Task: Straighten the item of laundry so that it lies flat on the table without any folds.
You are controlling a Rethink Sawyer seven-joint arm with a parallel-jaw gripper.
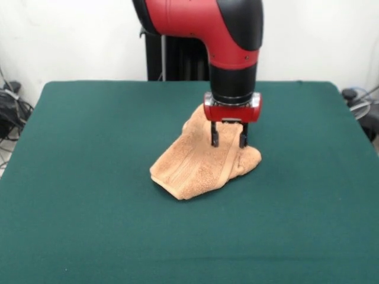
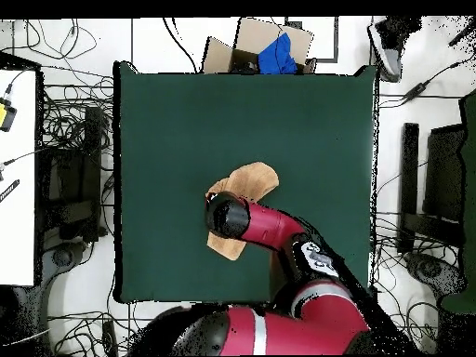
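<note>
The peach-orange towel (image 1: 201, 163) lies crumpled and folded near the middle of the dark green table (image 1: 89, 177), with a woven border band along its front edge. My gripper (image 1: 228, 142) points straight down over the towel's bunched right part. Its two black fingers (image 1: 214, 135) are spread apart, with their tips at the cloth surface. In the overhead view the arm's wrist (image 2: 226, 216) covers the gripper and the middle of the towel (image 2: 253, 178), which shows on both sides of it on the table (image 2: 167, 139).
The black pedestal (image 1: 172, 59) stands at the table's far side. In the overhead view a cardboard box with blue cloth (image 2: 265, 51) sits beyond the table's top edge. Cables and equipment (image 2: 65, 177) lie around the table.
</note>
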